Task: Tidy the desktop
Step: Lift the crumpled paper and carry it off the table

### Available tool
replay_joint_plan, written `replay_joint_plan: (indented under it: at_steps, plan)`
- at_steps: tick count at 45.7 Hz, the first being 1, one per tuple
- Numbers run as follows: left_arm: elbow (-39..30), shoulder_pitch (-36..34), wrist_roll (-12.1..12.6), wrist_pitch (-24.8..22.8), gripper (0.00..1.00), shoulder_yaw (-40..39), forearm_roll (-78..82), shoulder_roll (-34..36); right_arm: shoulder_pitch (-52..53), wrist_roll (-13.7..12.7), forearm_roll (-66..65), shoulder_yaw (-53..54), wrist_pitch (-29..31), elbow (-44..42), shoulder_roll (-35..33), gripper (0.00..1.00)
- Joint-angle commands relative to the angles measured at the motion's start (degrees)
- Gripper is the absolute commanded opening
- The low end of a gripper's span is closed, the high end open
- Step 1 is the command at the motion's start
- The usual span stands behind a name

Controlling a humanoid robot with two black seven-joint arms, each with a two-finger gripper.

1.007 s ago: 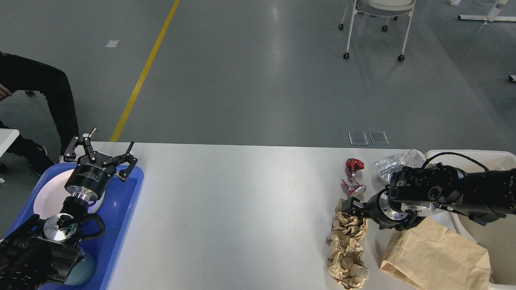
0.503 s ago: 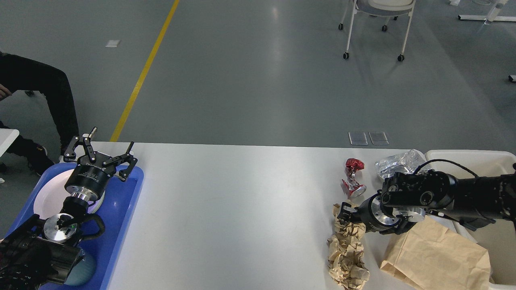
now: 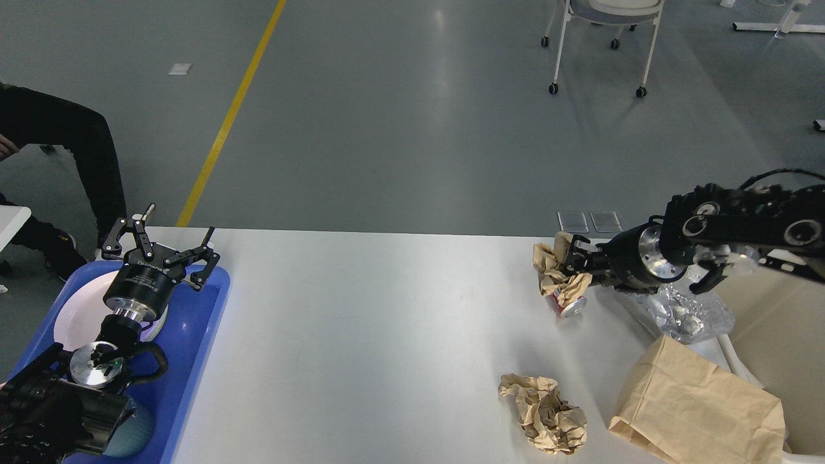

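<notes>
Spanning a grey floor with a yellow line (image 3: pixel 225 122), the white tabletop (image 3: pixel 374 335) carries crumpled paper (image 3: pixel 544 412). Right gripper (image 3: pixel 572 263) clamps a brown paper wad (image 3: pixel 554 270); left gripper (image 3: pixel 164 241) gapes.

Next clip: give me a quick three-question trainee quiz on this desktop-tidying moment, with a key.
1. True or false: the right gripper is shut on a crumpled brown paper wad.
2. Where does the left gripper sit? A) over the blue tray B) inside the white bin C) on the paper bag
3. Fill in: a second crumpled paper lies on the ____.

Key: 1 true; 2 A; 3 desktop.
</notes>
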Motion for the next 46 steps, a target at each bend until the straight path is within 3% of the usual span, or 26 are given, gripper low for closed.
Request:
replay_joint_plan:
  at_steps: [1,9,16,19,31,42,43,46]
  plan:
    - [0.0,0.0,0.0,0.0,0.96,0.0,0.0,0.0,7.8,-0.4,0.3,5.1,9.2,1.1,-7.4,0.00]
    - [0.0,0.0,0.0,0.0,0.96,0.0,0.0,0.0,16.7,-0.5,0.3,10.6,17.2,0.5,-15.5,0.00]
    - [0.0,0.0,0.0,0.0,0.96,0.0,0.0,0.0,16.8,-0.5,0.3,9.6,16.6,-2.6,-17.3,0.00]
    - [0.0,0.0,0.0,0.0,0.96,0.0,0.0,0.0,13.0,-0.5,0.2,7.7,14.1,-6.9,-17.4,0.00]
    - [0.0,0.0,0.0,0.0,0.96,0.0,0.0,0.0,-13.2,-0.5,0.4,5.6,-5.7,-27.9,-15.8,0.00]
    - [0.0,0.0,0.0,0.0,0.96,0.0,0.0,0.0,-31.7,-0.4,0.4,6.2,-12.7,-41.5,-10.2,0.00]
    - [0.0,0.0,0.0,0.0,0.96,0.0,0.0,0.0,-33.1,-0.4,0.4,6.1,-13.0,-42.4,-9.8,0.05]
    - [0.0,0.0,0.0,0.0,0.96,0.1,0.0,0.0,-37.0,-0.3,0.4,6.1,-14.2,-45.4,-8.1,0.62]
